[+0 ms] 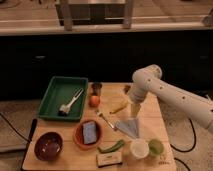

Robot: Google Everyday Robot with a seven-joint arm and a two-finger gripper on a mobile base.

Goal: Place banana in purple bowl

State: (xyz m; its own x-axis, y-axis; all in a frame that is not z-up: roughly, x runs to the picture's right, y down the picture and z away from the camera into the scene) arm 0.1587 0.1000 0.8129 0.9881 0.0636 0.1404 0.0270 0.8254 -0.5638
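The end effector [134,109] is hanging just right of the banana [119,107], pointing down at the worktop [152,127]; how wide it is standing cannot be told. The banana is lying mid-worktop, apparently not gripped. A descent landing off-centre is likely risking a nudge that sends it sliding left toward the orange fruit [94,101]. The purple bowl [48,146] is sitting at the near-left corner, so any carry would be crossing the orange bowl [88,134], where a loose hold could be dropping the banana early.

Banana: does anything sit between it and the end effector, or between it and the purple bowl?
Nothing visible separates the end effector from the banana beside it. The orange bowl lies between banana and purple bowl.
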